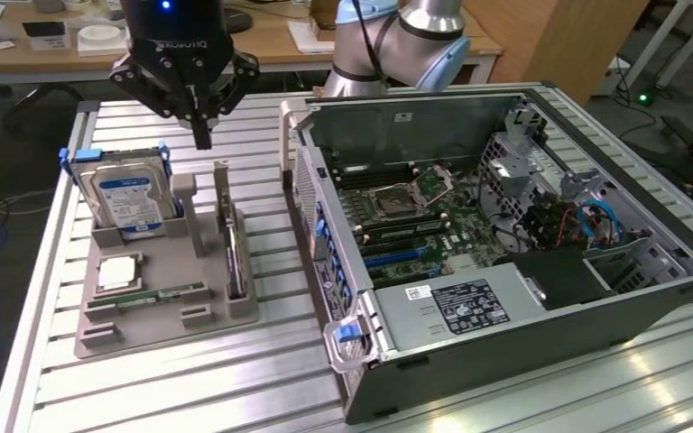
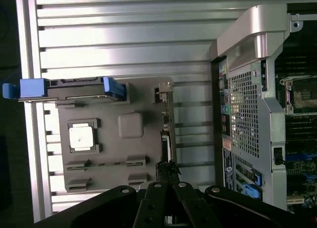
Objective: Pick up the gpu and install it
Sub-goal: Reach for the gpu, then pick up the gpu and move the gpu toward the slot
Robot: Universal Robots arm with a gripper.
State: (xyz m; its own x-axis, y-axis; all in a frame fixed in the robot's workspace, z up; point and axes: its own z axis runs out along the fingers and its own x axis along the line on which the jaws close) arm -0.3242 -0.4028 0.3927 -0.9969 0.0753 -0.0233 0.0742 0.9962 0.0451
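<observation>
The gpu (image 1: 235,257) stands on edge in a slot of the grey holder tray (image 1: 208,320), a thin dark card with a silvery bracket at its far end. From the wrist view the gpu (image 2: 167,131) is a narrow edge-on strip along the tray's side nearest the computer. My gripper (image 1: 202,137) hangs above the far end of the card, apart from it, shut with nothing between its fingers. Its black fingertips (image 2: 167,169) line up with the card's edge.
The open computer case (image 1: 635,298) lies to the exterior view's right of the tray, motherboard (image 1: 425,221) exposed. The tray also holds a hard drive (image 1: 130,203) with blue rails, a square chip (image 1: 118,271) and a green memory stick (image 1: 160,295). Slatted aluminium table (image 1: 202,388) underneath.
</observation>
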